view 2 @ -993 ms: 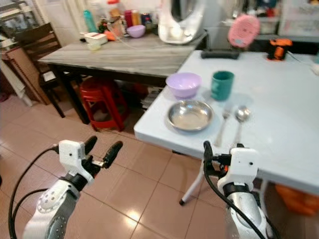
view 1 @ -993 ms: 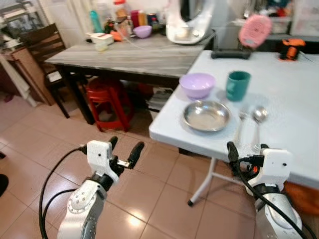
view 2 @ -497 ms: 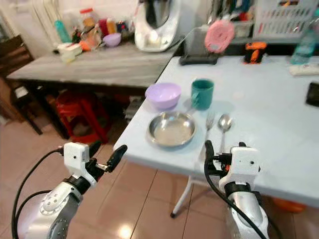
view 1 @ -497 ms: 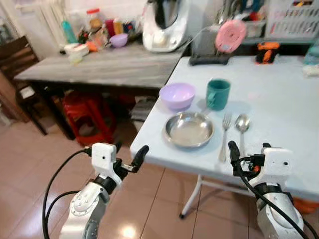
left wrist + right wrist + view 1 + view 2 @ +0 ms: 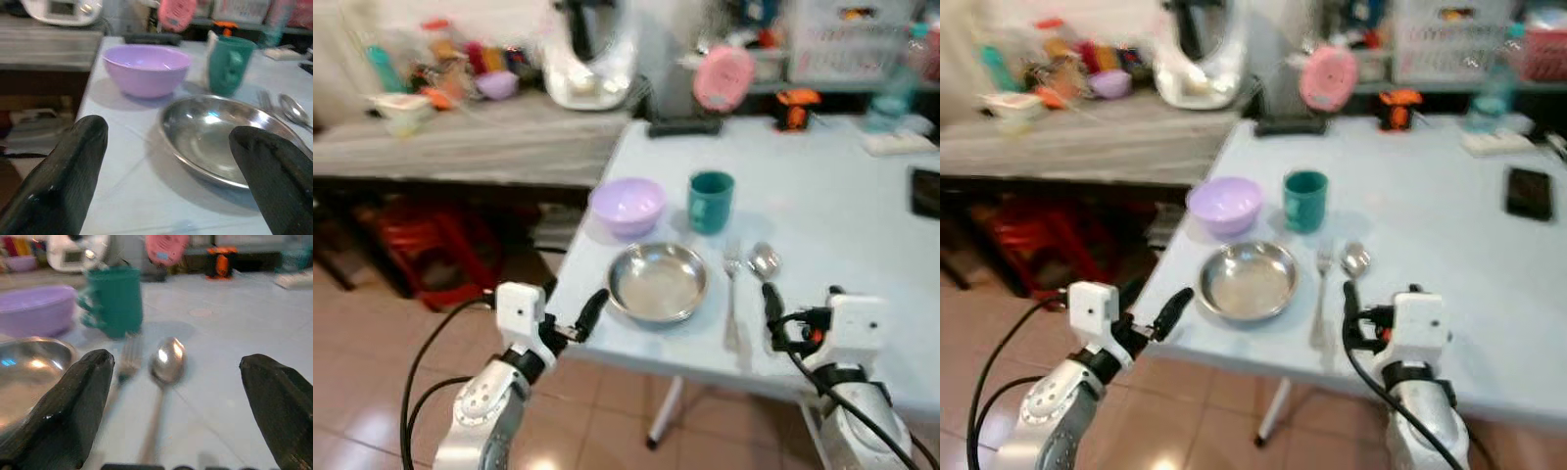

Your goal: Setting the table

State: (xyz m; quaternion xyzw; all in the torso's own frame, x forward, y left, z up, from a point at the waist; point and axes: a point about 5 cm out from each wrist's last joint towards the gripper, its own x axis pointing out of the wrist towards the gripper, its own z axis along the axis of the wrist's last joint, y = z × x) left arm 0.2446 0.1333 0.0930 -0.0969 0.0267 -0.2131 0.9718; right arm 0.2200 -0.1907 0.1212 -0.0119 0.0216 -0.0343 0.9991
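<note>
Place setting at the near corner of the pale blue desk, with the steel plate taken as landmark. A lilac bowl and a teal mug stood just behind the plate, side by side and apart; a fork and a spoon lay parallel just to the plate's right, handles toward the desk edge, as cutlery is laid for a seated diner. The left end effector hovered off the desk edge at the plate's left, fingers spread and released, grasping nothing; its wrist view looked across the plate toward the bowl and mug. The right end effector hung at the near edge, right of the fork, also released and empty, its wrist camera facing the spoon. Judged from this layout, the setting appeared largely complete. A grey wooden desk with bottles and an appliance stood behind, to the left.
</note>
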